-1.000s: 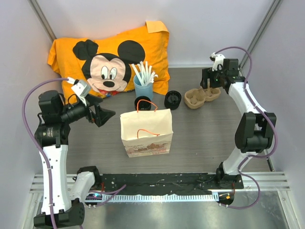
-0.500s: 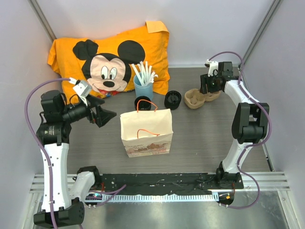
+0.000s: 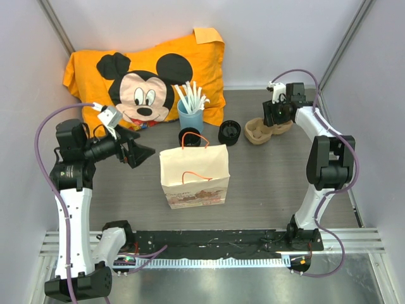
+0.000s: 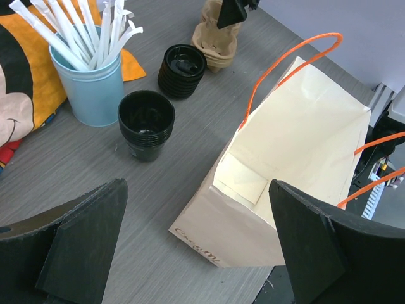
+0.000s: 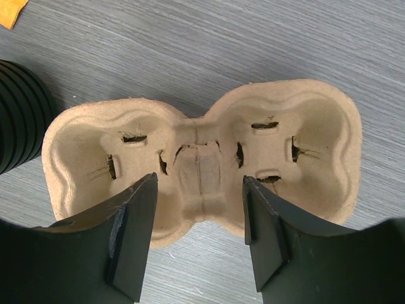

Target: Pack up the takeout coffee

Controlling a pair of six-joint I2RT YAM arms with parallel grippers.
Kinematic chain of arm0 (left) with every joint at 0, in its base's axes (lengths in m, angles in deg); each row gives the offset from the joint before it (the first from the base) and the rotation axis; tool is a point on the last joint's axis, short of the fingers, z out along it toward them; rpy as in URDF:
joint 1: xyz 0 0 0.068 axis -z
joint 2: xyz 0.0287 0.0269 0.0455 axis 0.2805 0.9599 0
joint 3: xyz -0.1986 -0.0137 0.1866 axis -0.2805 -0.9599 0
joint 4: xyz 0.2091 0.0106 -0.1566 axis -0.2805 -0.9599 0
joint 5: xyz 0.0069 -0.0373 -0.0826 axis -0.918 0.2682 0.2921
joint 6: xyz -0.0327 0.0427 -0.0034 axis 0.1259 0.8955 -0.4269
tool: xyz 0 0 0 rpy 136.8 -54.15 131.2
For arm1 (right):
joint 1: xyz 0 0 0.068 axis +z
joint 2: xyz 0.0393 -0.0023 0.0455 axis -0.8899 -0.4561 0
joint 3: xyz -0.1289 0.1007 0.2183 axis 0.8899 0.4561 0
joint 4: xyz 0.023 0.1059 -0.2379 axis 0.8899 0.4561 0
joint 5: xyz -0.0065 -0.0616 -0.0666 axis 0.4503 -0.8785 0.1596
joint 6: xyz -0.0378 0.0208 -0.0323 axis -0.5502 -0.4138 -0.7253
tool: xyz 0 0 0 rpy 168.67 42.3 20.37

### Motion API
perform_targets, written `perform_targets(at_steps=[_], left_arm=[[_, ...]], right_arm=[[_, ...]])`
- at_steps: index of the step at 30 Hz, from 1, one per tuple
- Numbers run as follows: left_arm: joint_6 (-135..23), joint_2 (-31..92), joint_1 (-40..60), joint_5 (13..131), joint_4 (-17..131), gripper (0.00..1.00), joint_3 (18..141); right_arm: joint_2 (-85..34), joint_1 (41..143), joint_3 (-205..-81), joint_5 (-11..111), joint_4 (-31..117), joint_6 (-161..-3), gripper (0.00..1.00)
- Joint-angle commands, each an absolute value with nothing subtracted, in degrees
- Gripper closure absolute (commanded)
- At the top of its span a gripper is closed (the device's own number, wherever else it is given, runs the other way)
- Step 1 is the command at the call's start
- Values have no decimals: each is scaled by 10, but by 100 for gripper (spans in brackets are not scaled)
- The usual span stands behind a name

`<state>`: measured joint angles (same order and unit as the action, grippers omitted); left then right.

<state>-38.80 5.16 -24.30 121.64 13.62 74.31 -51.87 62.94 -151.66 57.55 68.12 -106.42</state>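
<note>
Two claws are in view, and neither holds anything. The left claw (image 3: 144,152) hangs at the left middle of the overhead view with its fingers spread wide, pointing toward the paper bag (image 3: 193,174). The takeout coffee (image 3: 190,137) stands upright on the grey table (image 3: 266,183). It is right of this claw and slightly higher in the frame, just behind the bag's top edge and just below the blue cup of white sticks (image 3: 190,117).

In the left wrist view the coffee (image 4: 147,123) sits in the upper left-centre, above the tip of the left-hand finger (image 4: 82,247) and apart from it. The open bag (image 4: 297,126) fills the right half. The blue cup (image 4: 88,88) is just beside the coffee, with the orange pillow (image 4: 19,82) at the far left edge.

The right claw (image 3: 272,117) is at the upper right of the overhead view, well apart from the coffee. A second black ribbed cup stands between them. The right wrist view shows this claw (image 5: 199,183) part-way open, its fingers to either side of the narrow middle of a cardboard cup carrier (image 5: 304,145). Whether they touch it cannot be told. The second ribbed cup shows at that frame's left edge.
</note>
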Motion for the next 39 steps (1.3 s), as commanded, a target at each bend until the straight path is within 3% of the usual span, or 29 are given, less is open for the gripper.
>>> perform_targets(at_steps=[1,22,39], left_arm=[[-398,50,-246,1234,163,0,741],[-404,45,-246,1237,170,0,733],[-406,42,-249,1239,175,1,726]], right_arm=[[-525,647,-1516,558,680,-1078,40],[-510,651,-1496,487,650,-1088,44],[-480,651,-1481,536,633,-1082,47]])
